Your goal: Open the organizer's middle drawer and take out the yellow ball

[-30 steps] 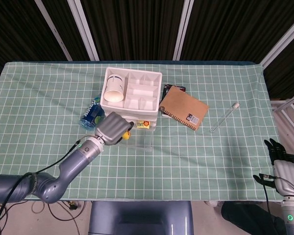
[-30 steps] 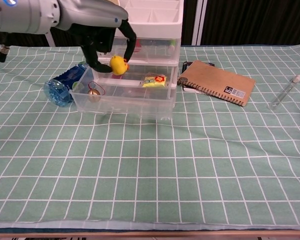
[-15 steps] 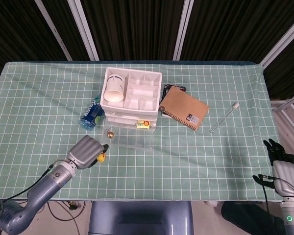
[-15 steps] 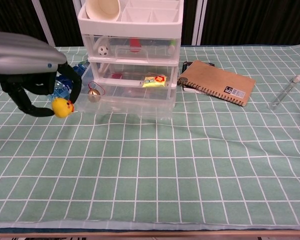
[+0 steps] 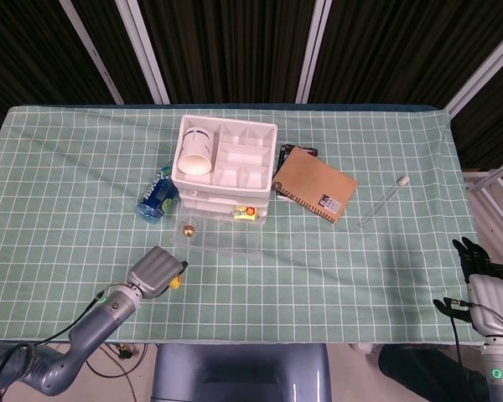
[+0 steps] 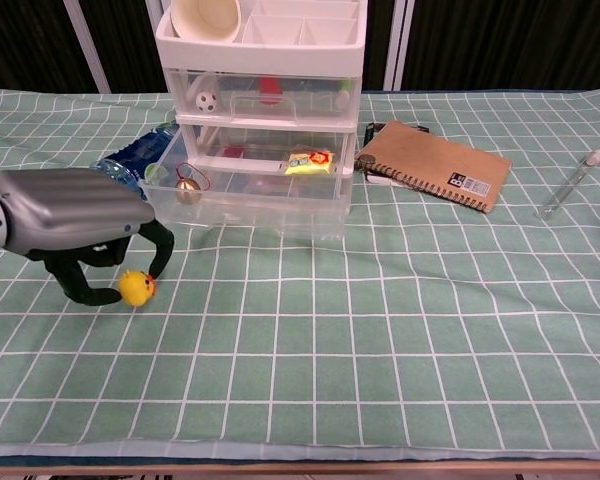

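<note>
Chest view gives me the left hand [image 6: 75,225] low over the tablecloth [image 6: 380,320], its fingers [image 6: 160,250] curled round the yellow ball [image 6: 136,287], which sits under the palm, probably touching the cloth. Behind and right of that hand the organizer [image 6: 265,110] has its middle drawer [image 6: 250,195] pulled out. From the head view, only a sliver of ball shows. My right hand [image 5: 478,272] sits at the frame edge, partly cut off; I cannot tell its grip.
</note>
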Robot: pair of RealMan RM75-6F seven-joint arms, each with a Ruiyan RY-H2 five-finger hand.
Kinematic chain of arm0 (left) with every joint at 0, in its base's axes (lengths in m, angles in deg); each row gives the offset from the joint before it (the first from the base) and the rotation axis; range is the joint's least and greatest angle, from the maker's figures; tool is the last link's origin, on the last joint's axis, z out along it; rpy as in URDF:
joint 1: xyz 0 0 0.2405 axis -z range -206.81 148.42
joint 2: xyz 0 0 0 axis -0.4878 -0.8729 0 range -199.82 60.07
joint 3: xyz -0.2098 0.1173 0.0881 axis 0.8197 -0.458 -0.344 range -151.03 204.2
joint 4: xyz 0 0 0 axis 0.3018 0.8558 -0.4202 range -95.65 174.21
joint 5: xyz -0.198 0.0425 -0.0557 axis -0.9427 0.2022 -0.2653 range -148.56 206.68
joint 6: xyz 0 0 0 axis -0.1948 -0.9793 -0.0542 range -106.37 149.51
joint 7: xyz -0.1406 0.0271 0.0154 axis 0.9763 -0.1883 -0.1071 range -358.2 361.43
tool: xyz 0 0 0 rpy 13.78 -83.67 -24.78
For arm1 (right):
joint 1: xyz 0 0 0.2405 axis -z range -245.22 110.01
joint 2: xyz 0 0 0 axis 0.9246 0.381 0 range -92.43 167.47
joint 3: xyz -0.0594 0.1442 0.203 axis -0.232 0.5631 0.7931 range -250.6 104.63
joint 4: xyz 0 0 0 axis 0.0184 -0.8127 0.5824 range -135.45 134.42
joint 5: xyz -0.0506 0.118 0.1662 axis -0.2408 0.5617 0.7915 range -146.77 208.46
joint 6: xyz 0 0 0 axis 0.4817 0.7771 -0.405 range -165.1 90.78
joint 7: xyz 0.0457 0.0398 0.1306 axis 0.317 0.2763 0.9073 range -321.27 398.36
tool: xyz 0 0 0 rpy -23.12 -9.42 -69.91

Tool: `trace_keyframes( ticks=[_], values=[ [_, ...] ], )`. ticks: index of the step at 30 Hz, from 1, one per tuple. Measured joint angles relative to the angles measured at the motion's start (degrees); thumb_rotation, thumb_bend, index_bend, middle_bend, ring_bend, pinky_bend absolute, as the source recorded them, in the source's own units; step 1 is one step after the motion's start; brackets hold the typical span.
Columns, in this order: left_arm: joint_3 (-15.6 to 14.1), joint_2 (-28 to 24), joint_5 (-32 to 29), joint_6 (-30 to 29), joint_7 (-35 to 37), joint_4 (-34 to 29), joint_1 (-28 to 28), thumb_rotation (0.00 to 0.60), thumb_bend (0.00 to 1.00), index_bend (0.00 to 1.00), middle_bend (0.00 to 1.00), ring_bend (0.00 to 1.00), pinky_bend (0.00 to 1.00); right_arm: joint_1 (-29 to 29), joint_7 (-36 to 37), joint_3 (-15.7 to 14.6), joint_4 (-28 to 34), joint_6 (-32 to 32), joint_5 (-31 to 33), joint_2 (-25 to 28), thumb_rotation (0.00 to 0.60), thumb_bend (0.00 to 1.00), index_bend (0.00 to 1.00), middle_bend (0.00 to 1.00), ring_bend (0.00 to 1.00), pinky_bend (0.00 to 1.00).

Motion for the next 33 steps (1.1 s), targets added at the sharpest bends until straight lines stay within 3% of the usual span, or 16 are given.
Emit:
trace_keyframes(
  ticks=[11,23,26,29,31,33],
  values=[
    [0.00,2.22,-3.22,0.66,-4.24,1.44,-0.57,0.600,0.25,0.47,1.00,1.00,1.00,0.01,-0.01,-0.07,0.03,0.06,-0.21,-0.02,0.600,0.09,0.00,0.00,0.00,0.23],
    [0.98,1.30,-2.30,-2.76,-4.05,0.09,-2.31,0.600,0.16,0.29,0.98,0.97,1.00,0.08,-0.02,-0.08,0.02,0.15,-0.27,0.07,0.600,0.09,0.00,0.00,0.00,0.23],
    [1.44,0.31,0.35,-6.60,-2.00,-1.28,-4.22,0.600,0.16,0.25,0.82,0.83,0.94,0.06,-0.02,-0.09,-0.12,0.16,-0.37,0.06,0.600,0.09,0.00,0.00,0.00,0.23],
    [1.48,-1.06,4.86,-11.44,0.94,-2.42,-7.01,0.600,0.16,0.19,0.52,0.58,0.67,0.03,-0.24,-0.17,-0.25,0.21,-0.62,0.03,0.600,0.09,0.00,0.00,0.00,0.23],
    [1.13,-2.16,8.52,-15.29,3.39,-2.95,-9.47,0.600,0.16,0.13,0.28,0.35,0.44,0.02,-0.56,-0.23,-0.41,0.33,-0.88,-0.01,0.600,0.09,0.00,0.00,0.00,0.23],
    [0.52,-3.10,11.63,-19.00,5.78,-3.18,-12.06,0.600,0.15,0.08,0.12,0.19,0.29,0.00,-1.09,-0.29,-0.71,0.57,-1.21,-0.09,0.600,0.09,0.00,0.00,0.00,0.23]
  ],
)
